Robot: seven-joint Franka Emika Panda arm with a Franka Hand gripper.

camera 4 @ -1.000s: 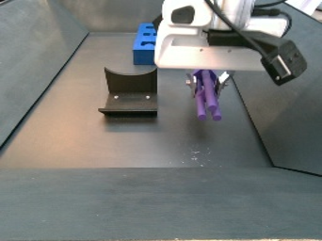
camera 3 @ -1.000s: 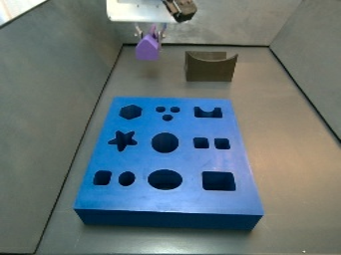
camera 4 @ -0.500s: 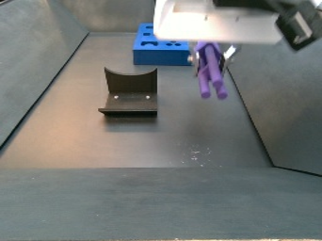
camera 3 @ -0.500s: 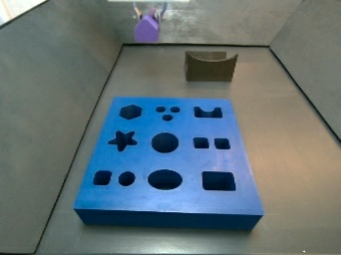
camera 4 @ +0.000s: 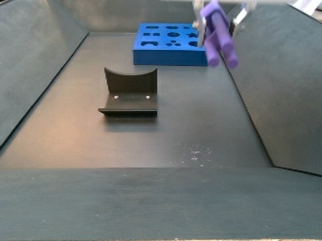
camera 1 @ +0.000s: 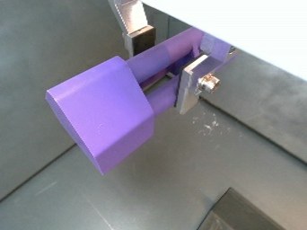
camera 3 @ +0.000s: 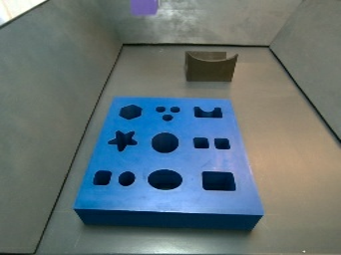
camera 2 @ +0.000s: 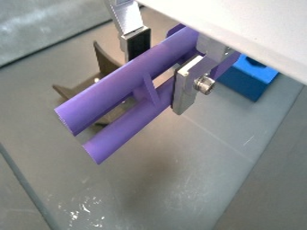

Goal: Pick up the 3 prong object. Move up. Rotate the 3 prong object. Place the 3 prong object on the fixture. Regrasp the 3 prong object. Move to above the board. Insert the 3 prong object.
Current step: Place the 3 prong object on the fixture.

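Gripper (camera 1: 166, 65) high at the frame top, fingers (camera 1: 192, 83) pinching the peg (camera 1: 120, 112) — lift looks done; next, rotate it toward the fixture (camera 4: 128, 92).

You've lost most of the gripper (camera 1: 162, 65) off the frame's edge in both side views; only a sliver of the 3 prong object (camera 3: 143, 6) pokes into one, while its prongs show plainly in the other. In a wrist view the prongs hide part of the fixture (camera 2: 102, 63), and the board (camera 2: 252, 76) is cropped behind the fingers (camera 2: 188, 85).
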